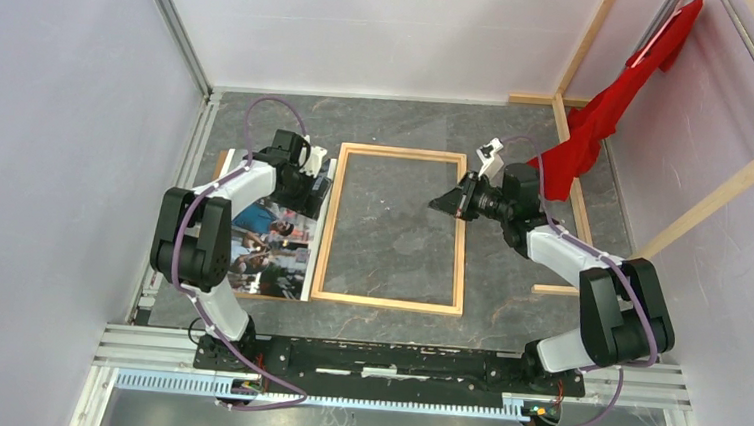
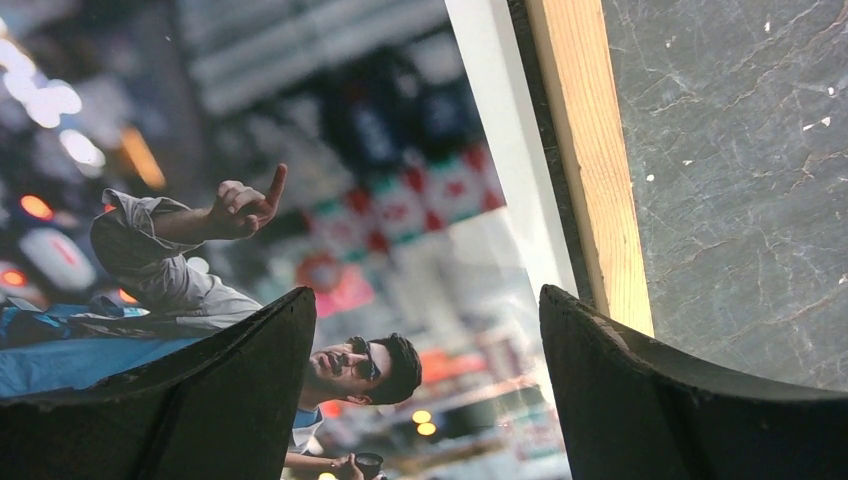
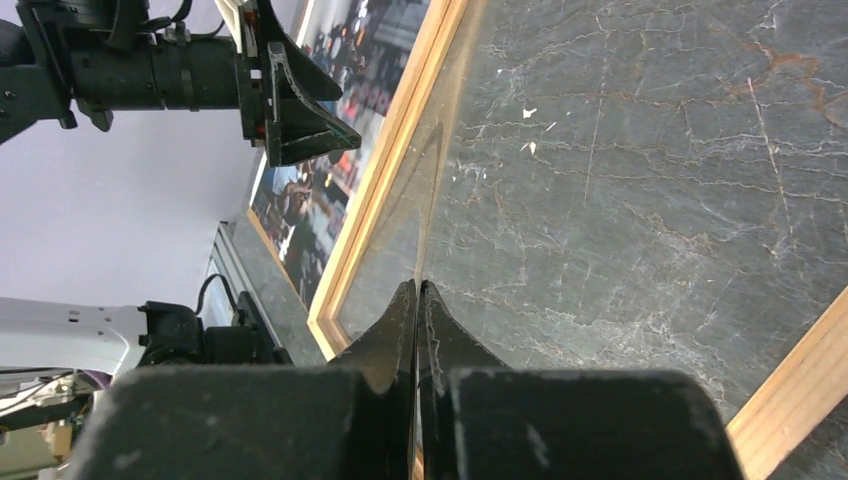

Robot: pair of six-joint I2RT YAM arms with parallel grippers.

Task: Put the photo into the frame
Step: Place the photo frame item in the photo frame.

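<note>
The frame (image 1: 327, 232) lies flat in the middle of the desk (image 1: 409, 125), and through it only the grey stone shows, so nothing is inside it yet. The photo (image 1: 270, 258) lies face up at 9 o'clock from the frame. Its white right edge is just beside the left rail, and the left arm covers part of it.

The left claw (image 1: 319, 191) hangs over the photo's 1 o'clock corner with its fingers spread wide and nothing between them. In its wrist view one finger (image 2: 200, 400) is over the print and the other is over the rail and stone. The right claw (image 3: 415, 292) is clenched on the thin clear pane, its tips pressed together. It holds the pane up above the frame's 3 o'clock rail.

The step in hand, I think, is to take the photo by this edge. To do it well, the left claw should come down so that both fingers meet on the paper only, not on the rail. The print lies flat, so the edge must first be lifted or slid a little. The paper is thin and can crease – a slow, low pull toward 3 o'clock seems safer. The clenched right claw could keep the pane up out of the way.
</note>
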